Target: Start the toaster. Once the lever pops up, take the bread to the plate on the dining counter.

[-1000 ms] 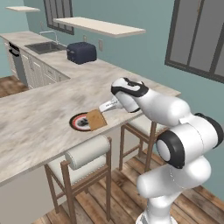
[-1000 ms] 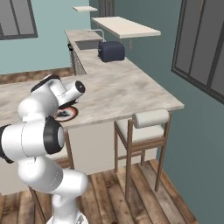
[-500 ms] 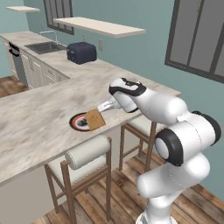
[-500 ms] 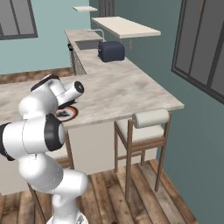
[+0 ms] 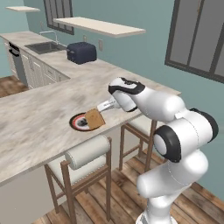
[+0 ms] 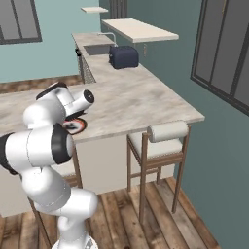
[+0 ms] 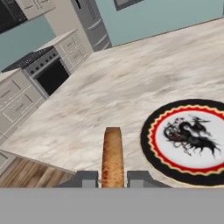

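Note:
My gripper is shut on the bread, a small golden-brown slice held on edge just above the dining counter. In the left base view the bread hangs over the near right rim of the round dark plate. Seen from the hand, the bread stands edge-on between my fingertips, and the plate lies to its right on the marble top. The navy toaster sits far back on the kitchen counter, also seen as the toaster. My arm hides part of the plate in the right base view.
Two cushioned wooden stools stand at the counter's near side. A sink and cabinets lie beyond the toaster. An oven shows across the kitchen floor in the hand view.
The bread and my gripper have stayed almost in place over the plate's edge; the grip stays shut.

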